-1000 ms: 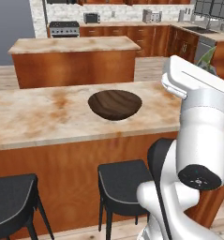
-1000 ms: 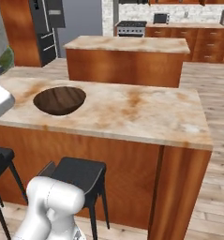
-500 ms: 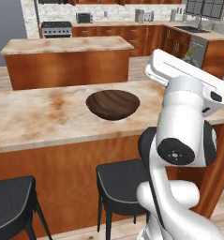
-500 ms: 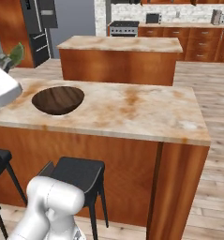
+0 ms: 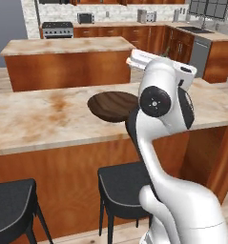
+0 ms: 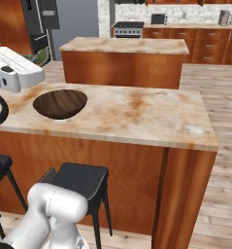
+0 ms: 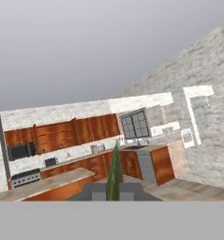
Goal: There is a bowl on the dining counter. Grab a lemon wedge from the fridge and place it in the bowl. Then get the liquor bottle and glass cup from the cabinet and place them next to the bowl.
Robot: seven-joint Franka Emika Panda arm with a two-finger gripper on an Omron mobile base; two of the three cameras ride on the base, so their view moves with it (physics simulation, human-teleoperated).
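At far left in the right base view stands the fridge, well behind everything. Nearer, the bowl sits on the left part of the counter, back from the front edge, with a stool tucked under the edge below it. An island lies beyond, and a stove at the back wall. In the hand view the gripper is clamped on a thin wedge (greenish, standing upright between the tips), which is raised and points at the far wall, apart from the bowl.
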